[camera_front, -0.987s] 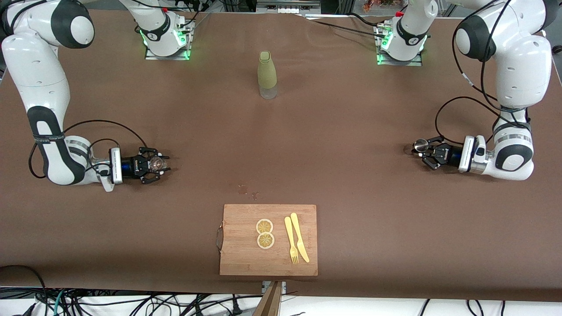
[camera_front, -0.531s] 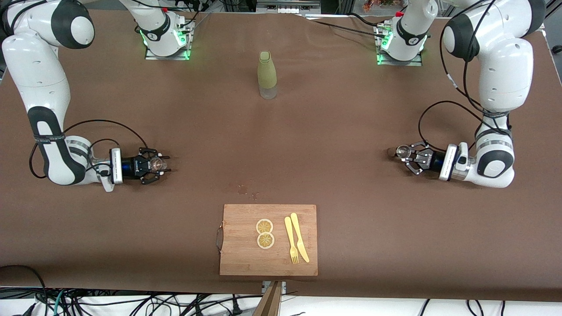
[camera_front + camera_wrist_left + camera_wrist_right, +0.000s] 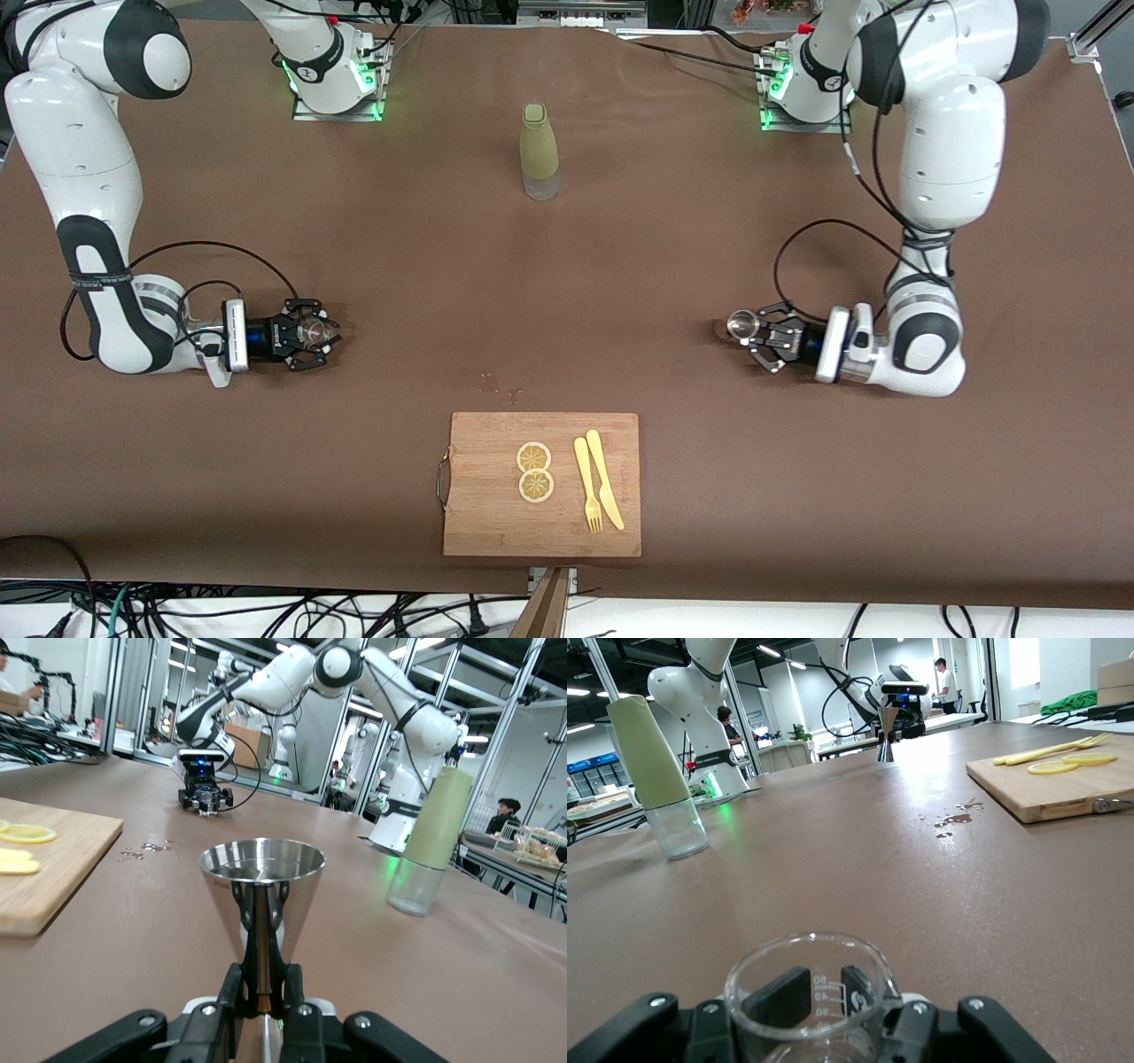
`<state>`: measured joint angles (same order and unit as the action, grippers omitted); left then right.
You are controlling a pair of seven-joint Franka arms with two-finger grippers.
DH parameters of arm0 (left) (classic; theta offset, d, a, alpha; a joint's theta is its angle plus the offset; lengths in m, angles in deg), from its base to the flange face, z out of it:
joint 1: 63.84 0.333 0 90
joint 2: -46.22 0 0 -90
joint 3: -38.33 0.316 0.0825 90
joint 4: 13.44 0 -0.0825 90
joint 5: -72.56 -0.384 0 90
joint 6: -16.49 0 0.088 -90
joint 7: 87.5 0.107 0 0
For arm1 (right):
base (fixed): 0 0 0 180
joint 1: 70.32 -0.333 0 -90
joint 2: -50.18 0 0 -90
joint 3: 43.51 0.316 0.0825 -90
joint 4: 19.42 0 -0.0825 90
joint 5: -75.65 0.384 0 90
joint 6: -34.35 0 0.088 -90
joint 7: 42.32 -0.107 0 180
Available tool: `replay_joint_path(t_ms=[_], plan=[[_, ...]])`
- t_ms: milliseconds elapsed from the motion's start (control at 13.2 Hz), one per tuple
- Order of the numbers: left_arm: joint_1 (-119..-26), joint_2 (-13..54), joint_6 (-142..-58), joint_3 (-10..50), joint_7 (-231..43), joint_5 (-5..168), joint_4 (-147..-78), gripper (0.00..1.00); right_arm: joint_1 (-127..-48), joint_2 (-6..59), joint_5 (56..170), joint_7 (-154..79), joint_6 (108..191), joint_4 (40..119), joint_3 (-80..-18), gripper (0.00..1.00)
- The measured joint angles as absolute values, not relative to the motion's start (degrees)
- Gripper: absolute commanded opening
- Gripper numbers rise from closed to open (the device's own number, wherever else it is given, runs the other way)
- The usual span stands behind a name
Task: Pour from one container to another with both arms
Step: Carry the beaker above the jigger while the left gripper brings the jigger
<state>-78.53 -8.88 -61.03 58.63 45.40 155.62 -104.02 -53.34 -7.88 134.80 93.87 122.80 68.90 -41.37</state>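
Gripping one steel jigger (image 3: 742,324), the left gripper (image 3: 755,334) is clamped; right gripper (image 3: 321,335) is closing around one glass beaker (image 3: 312,332).

A polished metal jigger (image 3: 261,895) mirrors its surroundings on a smooth, glossy cone, while the small beaker (image 3: 808,997) is clear glass with printed graduation marks. The table (image 3: 673,266) wears a matt brown cloth-like cover with a fine grain, and the cutting board (image 3: 492,509) low in the front view is pale, satin wood with a metal handle. The bottle (image 3: 539,151) has a matt olive sleeve over a clear base; the arms' shells (image 3: 952,133) are glossy white plastic.
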Motion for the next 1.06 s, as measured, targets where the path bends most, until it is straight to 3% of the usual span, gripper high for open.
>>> replay_joint_path(t_ms=[531,1063], plan=[[-91.52,-6.26,-73.37,58.89,36.94,161.40,-102.69,0.00,-57.33,-8.04,135.30,88.85,123.99,68.90,-40.67,0.20],[-102.80,-5.76,-88.91,58.92,27.19,169.67,-99.37,0.00,-58.32,-8.02,135.51,77.94,125.54,68.58,-35.64,0.16]])
